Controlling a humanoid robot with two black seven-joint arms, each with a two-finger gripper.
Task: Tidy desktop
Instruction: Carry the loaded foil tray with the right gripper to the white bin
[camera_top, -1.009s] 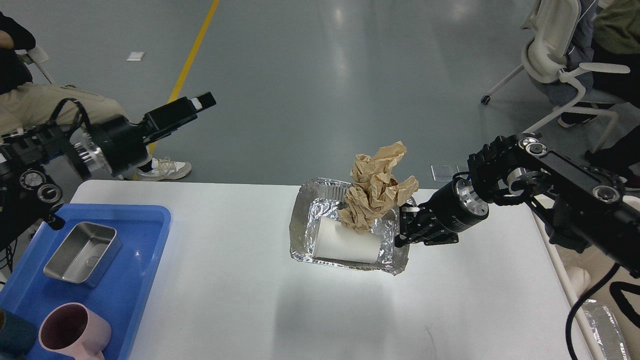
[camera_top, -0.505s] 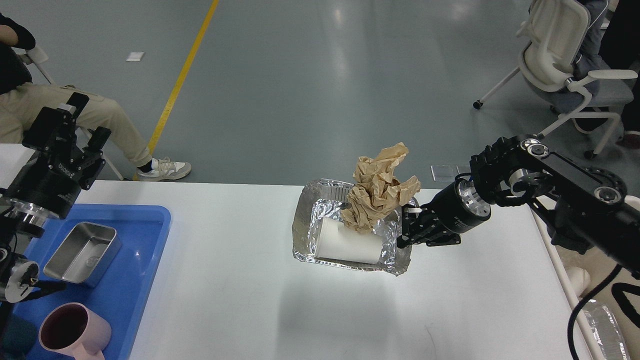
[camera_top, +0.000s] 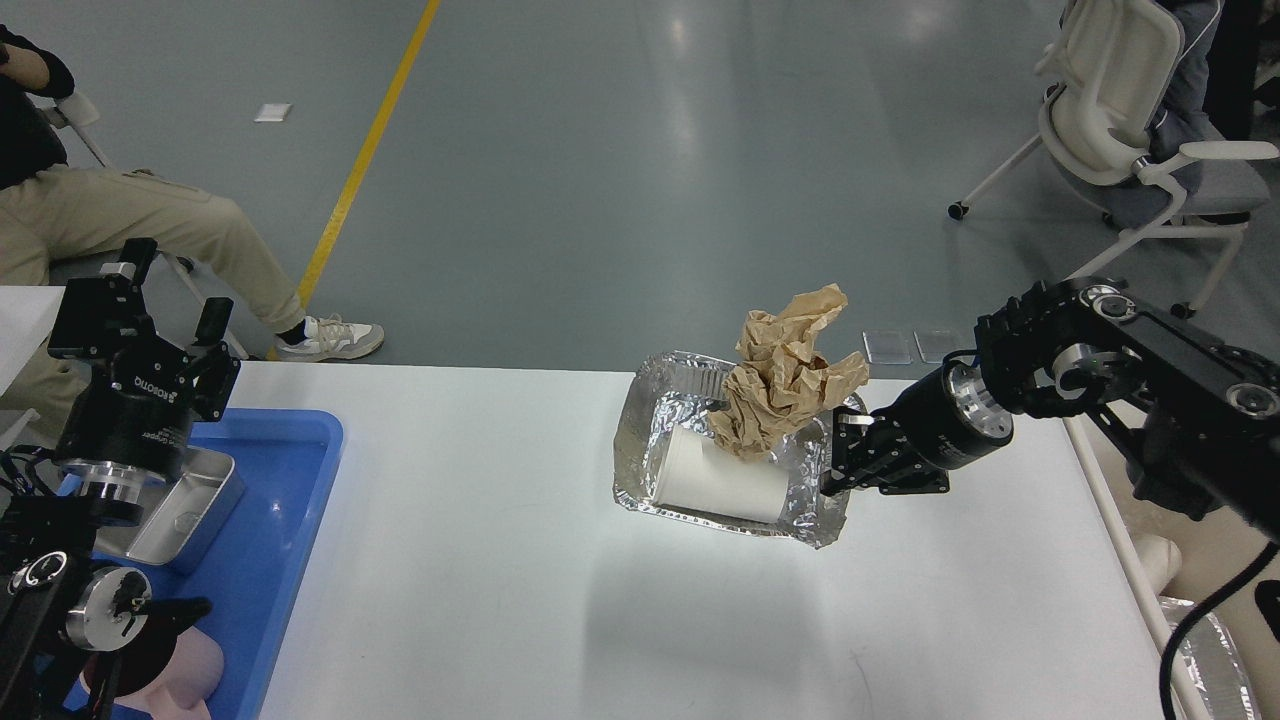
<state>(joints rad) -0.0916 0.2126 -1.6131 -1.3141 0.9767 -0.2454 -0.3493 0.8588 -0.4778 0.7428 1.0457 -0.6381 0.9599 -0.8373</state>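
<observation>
**user1:** Head view, starting closest: bottom left there's a pink cup (camera_top: 195, 675) on the blue tray (camera_top: 290, 520), half hidden behind the left arm, with a steel tin (camera_top: 190, 505) just past it. Looks like the reusable stuff got parked together on that tray.

**user2:** Yeah, and the left hand (camera_top: 160, 310) sits above the tray's far end, fingers up and spread with nothing between them. My guess is it's just idling.

**user1:** Held up over the middle of the white counter (camera_top: 450, 560) is the foil tray (camera_top: 650, 470). White paper cup (camera_top: 720, 485) lies on its side inside, crumpled brown paper (camera_top: 790, 375) piled on top and sticking way up over the rim.

**user2:** So the trash is bundled into one container, probably so it goes out in a single carry. The right hand (camera_top: 838, 462) is pinching the foil's right-hand rim, which seems like the only edge it can get from that side.

**user1:** Foil is thin though, I'd expect it to buckle, and that paper looks ready to tip out.

**user2:** Beyond the counter there's grey floor, a yellow line (camera_top: 365, 165), a white chair (camera_top: 1120, 130) and a couple of seated people.
</observation>
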